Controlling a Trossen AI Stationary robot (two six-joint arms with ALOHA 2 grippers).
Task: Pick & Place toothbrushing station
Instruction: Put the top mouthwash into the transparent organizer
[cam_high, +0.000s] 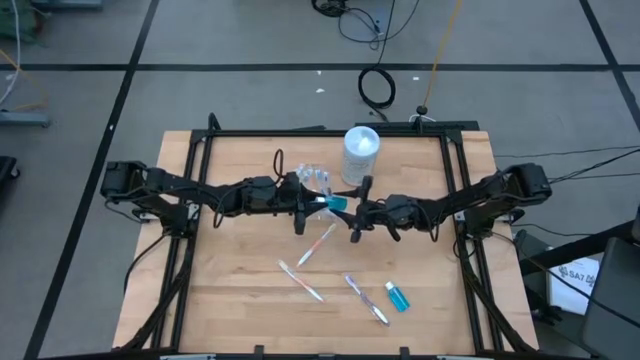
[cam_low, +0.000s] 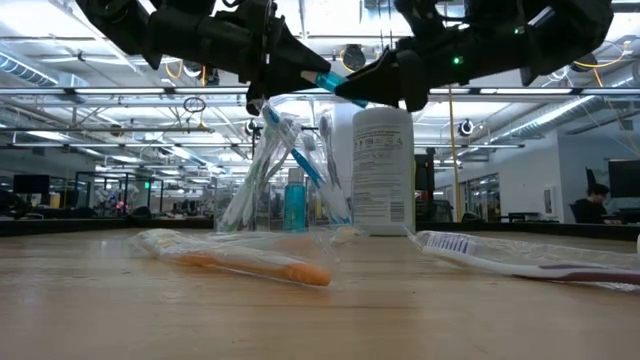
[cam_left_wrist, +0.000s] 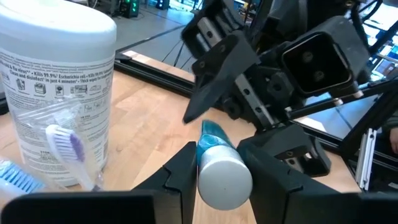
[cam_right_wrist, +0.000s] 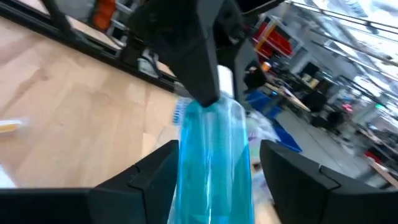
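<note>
A small blue tube with a white cap is held in the air between my two grippers, just right of the clear cup. The cup stands on the table and holds several toothbrushes leaning on its rim, and another blue tube. My left gripper is shut on the held tube's cap end. My right gripper is open, with its fingers on either side of the tube's flat end. I cannot tell whether they touch it. My left gripper pinches the tube at its white cap end between its two fingers. The fingers come level from the table's left and lie along the tube. The tube is lifted clear, roughly level, with its flat end pointing at my right gripper.
A tall white canister stands just behind the cup. Loose toothbrushes lie on the table nearer the front, with a third blue tube beside them. A black frame edges the table.
</note>
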